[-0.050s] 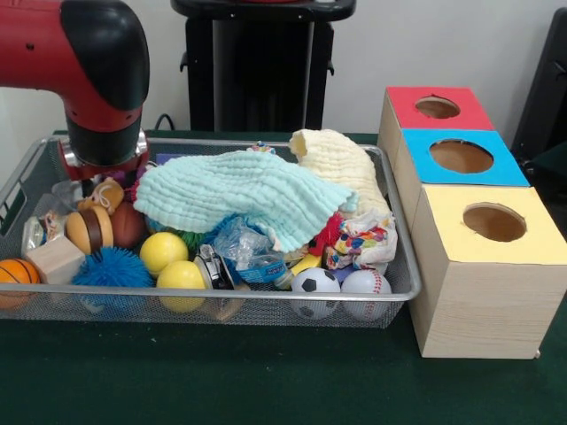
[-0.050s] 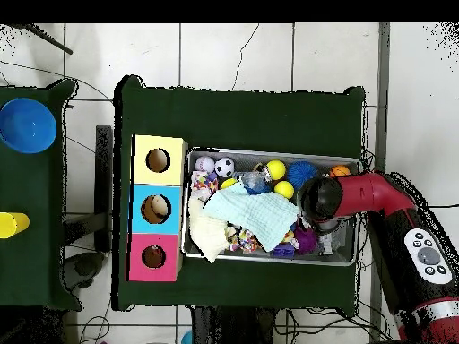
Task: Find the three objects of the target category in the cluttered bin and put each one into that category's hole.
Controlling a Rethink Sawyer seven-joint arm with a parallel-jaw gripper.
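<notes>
We see the arm (image 1: 97, 80) lowered over one end of the wire bin (image 1: 403, 283), the end farthest from the box with 3 holes (image 1: 478, 274); its wrist hides the tool, so we cannot tell whether the tool is spread, pressed together or pinching anything. The task sentence does not name the target category, but balls are the plainest group of candidates: 2 yellow balls (image 1: 164, 251) and a blue spiky ball (image 1: 113, 266) lie just beside the arm toward the camera-side rim, a small basketball (image 1: 16, 273) sits in the corner, and a soccer ball (image 1: 315, 282) and baseball (image 1: 365, 283) rest touching at the box end. In our judgement the coming move turns on this layout, since anything taken near the arm must travel the bin's whole long axis to reach the red hole (image 1: 437, 107), blue hole (image 1: 461, 156) or yellow hole (image 1: 493, 221). A pale green cloth (image 1: 239, 190) and a cream cloth (image 1: 341, 164) cover the middle and may hide more. We can read no label or writing.
</notes>
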